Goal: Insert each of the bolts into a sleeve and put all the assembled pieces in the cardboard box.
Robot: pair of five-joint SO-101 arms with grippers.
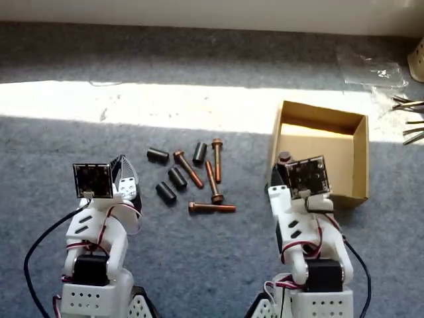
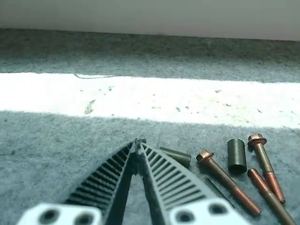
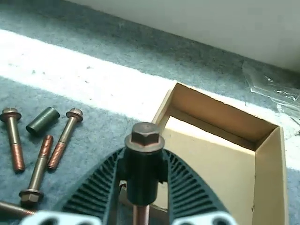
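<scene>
Robotics workbench, it appears: two white arms (image 1: 99, 252) on grey carpet (image 1: 218, 265), loose bolts (image 1: 212, 207) and sleeves (image 1: 158, 156), a plastic bag (image 1: 371, 69) near the pale wall (image 1: 199, 10)

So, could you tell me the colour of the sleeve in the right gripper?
The sleeve is nearly black; the right wrist view shows it best.

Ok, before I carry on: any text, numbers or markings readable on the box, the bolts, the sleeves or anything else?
None: no readable text in any view.
On the cardboard box: bare walls, no print.
On the loose bolts and sleeves: no stamps that can be read.
On the sleeved bolt held in the right gripper: the head shows no legible mark.
</scene>
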